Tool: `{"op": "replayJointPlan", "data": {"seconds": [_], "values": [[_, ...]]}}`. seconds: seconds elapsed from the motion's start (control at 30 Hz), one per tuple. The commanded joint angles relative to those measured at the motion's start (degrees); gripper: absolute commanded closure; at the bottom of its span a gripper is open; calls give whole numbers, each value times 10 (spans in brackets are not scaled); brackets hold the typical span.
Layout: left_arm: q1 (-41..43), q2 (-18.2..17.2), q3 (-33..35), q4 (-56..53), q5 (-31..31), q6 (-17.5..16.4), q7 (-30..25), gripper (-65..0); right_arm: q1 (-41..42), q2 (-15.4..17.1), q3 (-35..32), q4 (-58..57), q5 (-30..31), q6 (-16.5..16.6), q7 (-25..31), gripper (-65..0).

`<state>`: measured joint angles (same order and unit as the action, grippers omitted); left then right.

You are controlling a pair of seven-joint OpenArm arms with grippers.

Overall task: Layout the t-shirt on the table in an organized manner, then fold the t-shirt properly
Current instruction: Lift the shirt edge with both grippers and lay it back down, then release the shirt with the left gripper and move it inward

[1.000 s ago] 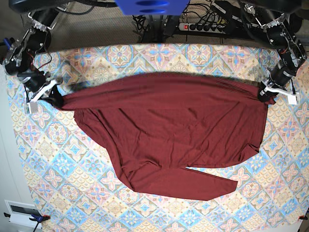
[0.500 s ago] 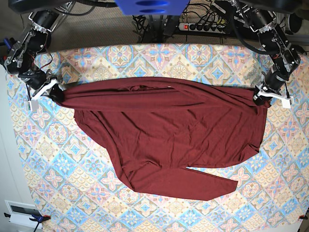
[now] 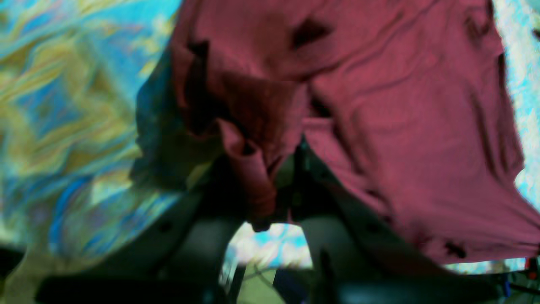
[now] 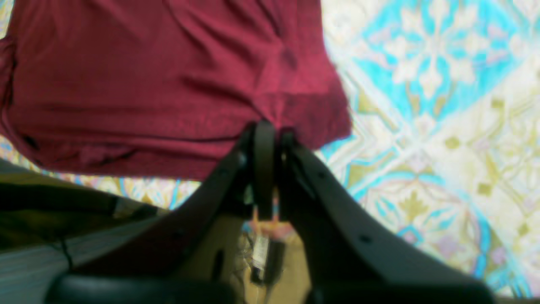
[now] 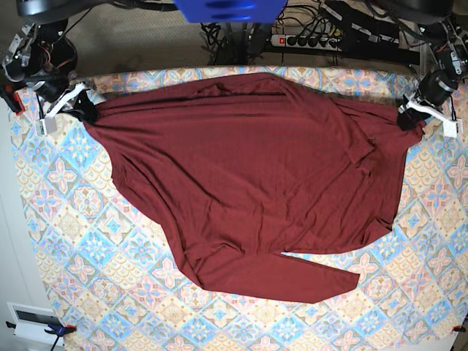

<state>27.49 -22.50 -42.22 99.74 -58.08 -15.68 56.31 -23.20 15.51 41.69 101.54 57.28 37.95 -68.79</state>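
The dark maroon t-shirt (image 5: 248,175) lies spread across the patterned table (image 5: 88,241), its upper edge pulled toward the far side. At the far right of the base view my left gripper (image 5: 408,117) is shut on the shirt's corner. The left wrist view shows a bunch of the t-shirt (image 3: 379,105) pinched between its dark fingers (image 3: 320,198). My right gripper (image 5: 82,110) at the far left is shut on the opposite corner. The right wrist view has its jaws closed tight on the t-shirt (image 4: 168,84) hem. One sleeve (image 5: 307,281) trails toward the near edge.
A power strip (image 5: 311,40) and cables lie beyond the table's far edge. A blue robot base (image 5: 230,10) sits at top centre. Bare patterned cloth shows along the near edge (image 5: 241,329) and both sides.
Both grippers moved toward the table's far edge, dragging the shirt's upper edge with them. The folded-over top layer has opened out, and the shirt covers more of the table.
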Motion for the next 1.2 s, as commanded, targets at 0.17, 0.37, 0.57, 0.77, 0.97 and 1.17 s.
{"op": "replayJointPlan", "data": {"seconds": [0.17,0.37,0.57,0.77,0.97,1.17], "values": [[1,-8,-5,-15,-10,-3,-14,0,-10,5,-20,8,-7,2,-9,0],[-26,6,-6,-26,-11,-3,-16,0,-8,5,-29,7,-68,1,-9,0],[-79,39,-33,-59,-11,-2,-15,0,29,5,-30,6,-86,1,-9,0],[-132,51,-58,-164,-10,-1,-15,0,57,5,-30,6,-87,1,-9,0],[-169,51,-57,-230,-6,-1,-51,0,80,5,-31,-39,-88,1,-10,0],[-186,51,-25,-256,49,-1,-67,0,79,5,-31,-53,-88,1,-9,0]]}}
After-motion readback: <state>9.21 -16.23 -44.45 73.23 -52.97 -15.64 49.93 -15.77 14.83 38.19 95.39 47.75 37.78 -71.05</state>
